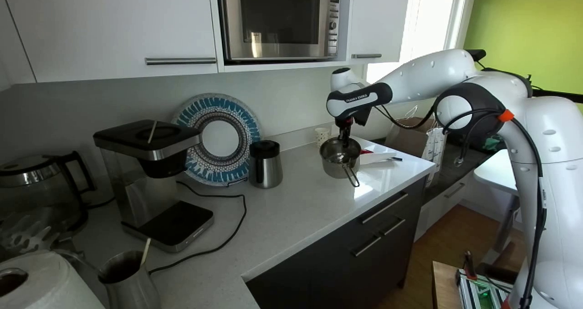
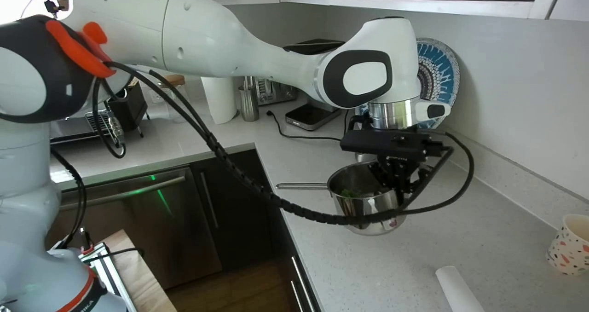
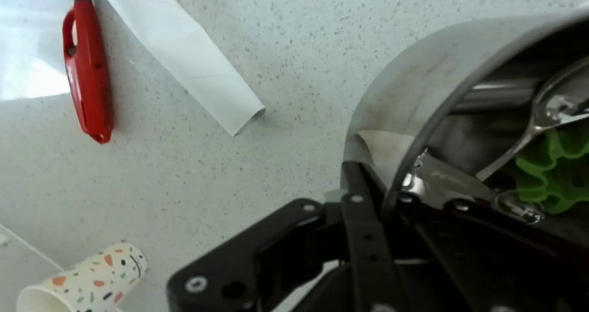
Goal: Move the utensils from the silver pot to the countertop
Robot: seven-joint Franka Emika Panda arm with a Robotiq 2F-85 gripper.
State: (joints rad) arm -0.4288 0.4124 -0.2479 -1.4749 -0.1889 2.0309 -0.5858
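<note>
The utensils [image 3: 453, 178] are lying loose inside the silver pot [image 2: 359, 205], looking thin, stiff and light, hard to damage but probably slippery. The tool [image 3: 385, 188] is straddling the pot's wall, one finger outside and one inside, and seems to be clamping the rim. The pot is leaning in an exterior view, so tipping onto the surface [image 2: 460, 229] is looking feasible; for picking single pieces, mid-handle is offering the surest hold. A green wavy-edged piece [image 3: 554, 187] is lying among them and could be coming out too. A white strip [image 3: 184, 63], red lighter [image 3: 94, 82] and patterned cup [image 3: 96, 275] are occupying landing space, while a black cable [image 2: 299, 212] is looping before the pot, possibly risking snags.
</note>
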